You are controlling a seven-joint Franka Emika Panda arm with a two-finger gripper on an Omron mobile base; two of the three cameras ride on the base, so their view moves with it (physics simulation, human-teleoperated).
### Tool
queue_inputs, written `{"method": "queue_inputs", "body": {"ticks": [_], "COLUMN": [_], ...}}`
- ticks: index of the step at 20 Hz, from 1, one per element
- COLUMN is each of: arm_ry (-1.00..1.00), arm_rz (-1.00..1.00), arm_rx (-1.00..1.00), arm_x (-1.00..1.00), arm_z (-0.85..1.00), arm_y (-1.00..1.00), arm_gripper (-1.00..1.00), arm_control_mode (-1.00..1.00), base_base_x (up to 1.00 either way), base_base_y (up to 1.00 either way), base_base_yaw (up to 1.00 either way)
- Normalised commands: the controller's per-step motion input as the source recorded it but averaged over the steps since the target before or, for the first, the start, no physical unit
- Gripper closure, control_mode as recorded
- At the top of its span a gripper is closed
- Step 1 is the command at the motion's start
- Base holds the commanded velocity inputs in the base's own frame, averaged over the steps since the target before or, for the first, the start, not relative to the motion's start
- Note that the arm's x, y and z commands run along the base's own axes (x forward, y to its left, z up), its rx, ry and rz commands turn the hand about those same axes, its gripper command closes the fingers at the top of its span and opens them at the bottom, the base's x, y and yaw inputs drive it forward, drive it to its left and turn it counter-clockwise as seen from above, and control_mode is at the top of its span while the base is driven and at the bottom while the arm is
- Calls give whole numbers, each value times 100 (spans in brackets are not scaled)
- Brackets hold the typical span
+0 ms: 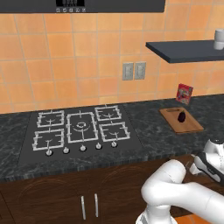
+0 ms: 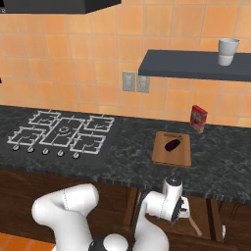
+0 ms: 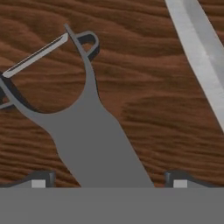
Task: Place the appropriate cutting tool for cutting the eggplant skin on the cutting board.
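Note:
A dark purple eggplant (image 1: 181, 116) (image 2: 172, 144) lies on the light-brown cutting board (image 1: 189, 126) (image 2: 162, 155), right of the stove. My gripper (image 3: 109, 180) (image 2: 183, 208) (image 1: 205, 164) is low, below the counter's front edge under the board. It stands open over a grey Y-shaped peeler (image 3: 94, 140), which lies flat on a dark wooden surface. One fingertip (image 3: 43, 179) is left of the peeler's handle and one is right of it, neither touching it. A knife blade (image 3: 201, 52) lies at the upper right of the hand view.
A red-and-white box (image 1: 184, 93) (image 2: 198, 118) stands by the wall behind the board. The stove (image 1: 81, 128) (image 2: 61, 133) takes up the counter's left. A dark shelf (image 2: 196, 66) holds a white cup (image 2: 227, 51). A light wooden handle (image 2: 194, 226) pokes out beside the gripper.

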Motion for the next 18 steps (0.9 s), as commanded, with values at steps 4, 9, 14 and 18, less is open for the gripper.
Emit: {"method": "queue_inputs", "body": {"ticks": [4,9,14,18], "arm_ry": [0,0,0,0], "arm_rz": [0,0,0,0], "arm_rx": [0,0,0,2], "arm_x": [-3,-29,-47,-14], "arm_z": [-26,-22,-16,17], "arm_y": [0,0,0,0], "arm_gripper": [100,100,100,100], "arm_control_mode": [-100,-100,-100,-100], "base_base_x": [0,0,0,0], "base_base_y": [0,0,0,0], "base_base_yaw": [0,0,0,0]}}
